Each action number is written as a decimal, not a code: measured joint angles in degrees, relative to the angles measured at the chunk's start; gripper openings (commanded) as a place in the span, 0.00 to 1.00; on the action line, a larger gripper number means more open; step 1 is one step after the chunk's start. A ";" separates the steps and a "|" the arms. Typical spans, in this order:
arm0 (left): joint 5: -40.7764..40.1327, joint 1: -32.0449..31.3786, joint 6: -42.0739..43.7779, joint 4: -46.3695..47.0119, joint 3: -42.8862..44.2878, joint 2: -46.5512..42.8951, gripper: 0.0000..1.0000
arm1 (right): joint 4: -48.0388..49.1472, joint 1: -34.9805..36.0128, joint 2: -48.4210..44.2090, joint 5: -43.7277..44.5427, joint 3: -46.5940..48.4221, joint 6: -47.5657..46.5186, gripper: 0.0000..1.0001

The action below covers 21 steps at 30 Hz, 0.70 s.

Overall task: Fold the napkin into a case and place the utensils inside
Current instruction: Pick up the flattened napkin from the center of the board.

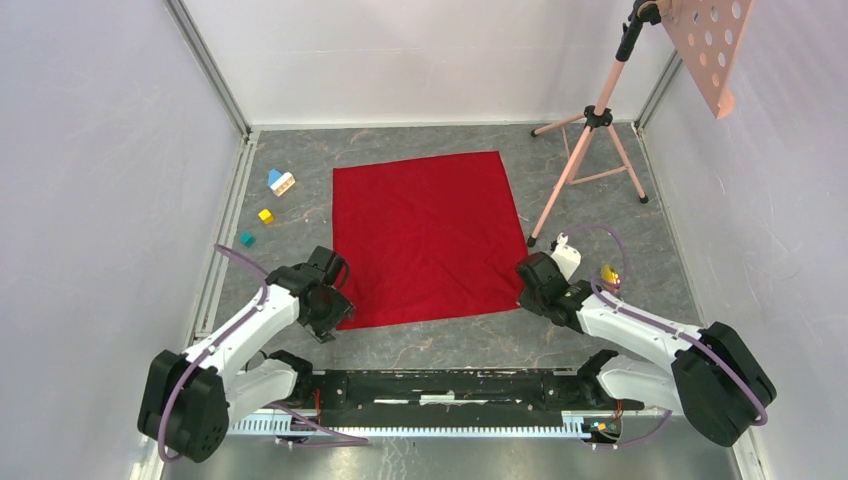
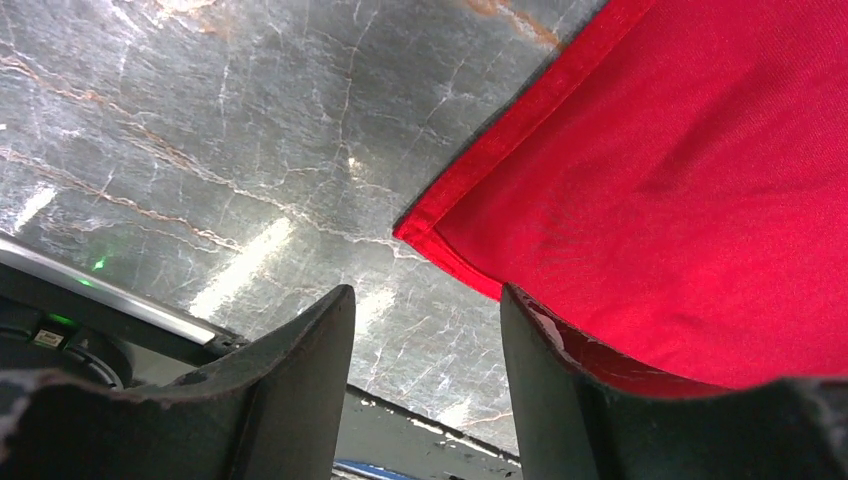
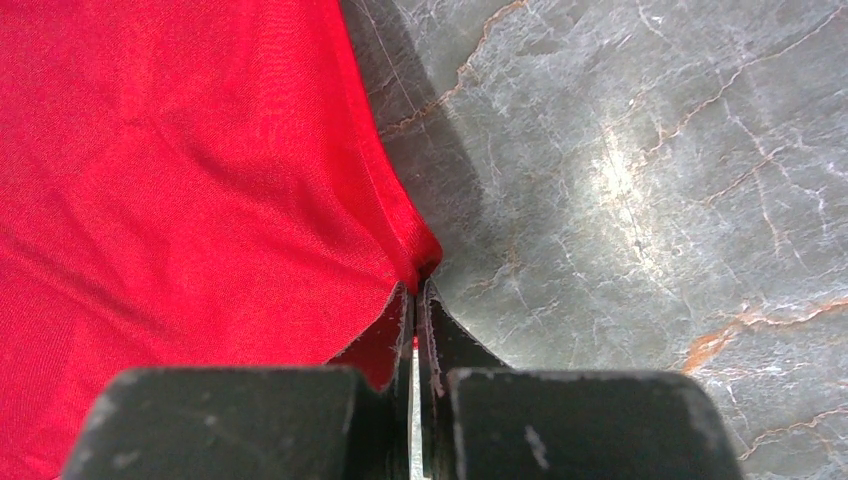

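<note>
Thin red woven napkin (image 1: 425,240) lies flat and square on the grey veined table (image 1: 480,340). The right gripper (image 3: 416,300) pinches its hemmed corner tight, while the left gripper (image 2: 425,340) stands parted, gripping nothing.

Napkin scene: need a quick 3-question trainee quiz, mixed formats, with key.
1. True or false: the napkin is already folded into a narrow case.
2. Which near corner of the napkin is pinched in a shut claw? A) left corner B) right corner C) both corners
3. Fill in: the left claw sits by the napkin's near left corner with its jaws ____.

Key:
1. False. It lies flat and spread out.
2. B. The right claw is shut on it.
3. Open. There is a clear gap between the fingers and no cloth is gripped.
</note>
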 measured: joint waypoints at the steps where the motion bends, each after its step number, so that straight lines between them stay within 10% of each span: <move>1: -0.07 0.00 -0.09 0.26 0.07 0.63 0.62 | 0.00 0.00 -0.26 0.02 -0.04 -0.09 0.00; 14: -0.74 0.00 -0.46 4.85 0.66 9.77 0.52 | -1.01 0.00 -0.83 0.94 -0.11 -0.35 0.00; 21: -0.76 0.00 -0.46 4.94 1.64 11.58 0.29 | -1.77 0.00 -0.85 1.05 -0.11 -0.35 0.00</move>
